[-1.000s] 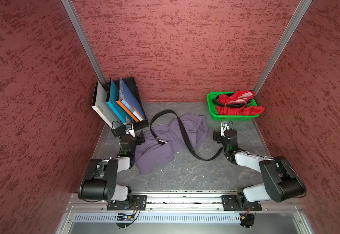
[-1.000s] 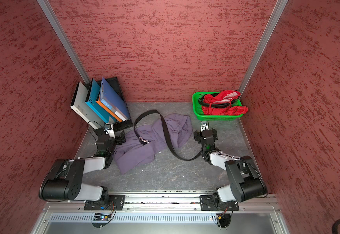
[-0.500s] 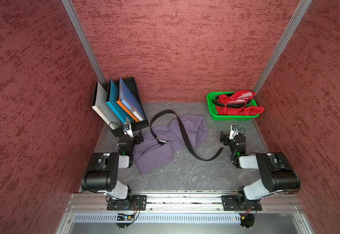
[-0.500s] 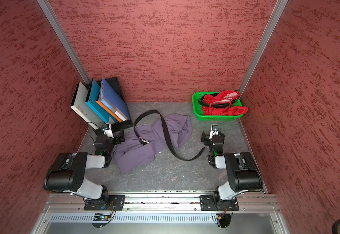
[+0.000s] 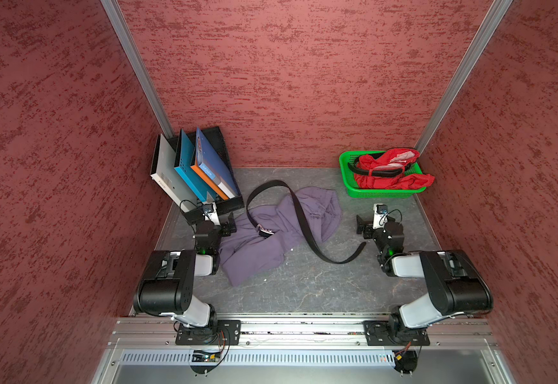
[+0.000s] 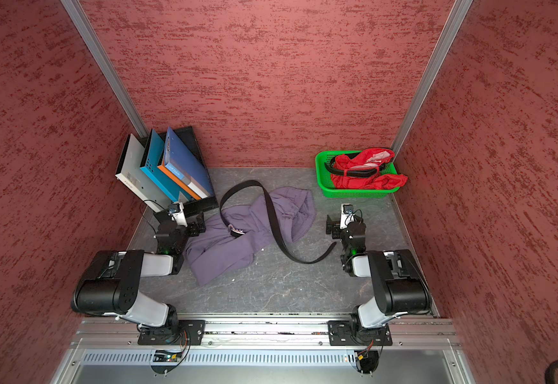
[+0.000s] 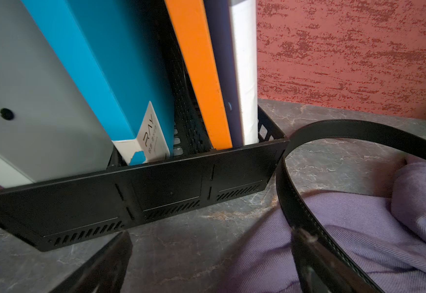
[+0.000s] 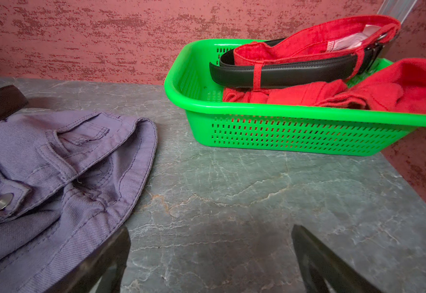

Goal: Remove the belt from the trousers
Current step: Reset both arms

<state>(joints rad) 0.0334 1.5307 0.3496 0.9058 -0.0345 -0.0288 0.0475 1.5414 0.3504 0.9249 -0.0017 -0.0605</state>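
Across the grey counter (image 5: 304, 286), in both top views, the belt (image 5: 301, 219) loops over the purple trousers (image 5: 254, 252), its tail running onto bare stone beside them. Left wrist view: the left end effector (image 7: 212, 233) spread wide, holding nothing, at the trousers' edge. Right wrist view: the right end effector (image 8: 210, 229) spread wide over open counter just beside the trousers.

Belt (image 7: 289, 192) gets cut off at the left wrist view's edge, and the buckle (image 5: 264, 230) is too tiny to make out.

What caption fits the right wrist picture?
Belted red trousers fill a green basket; purple trousers lie nearby on the grey table.
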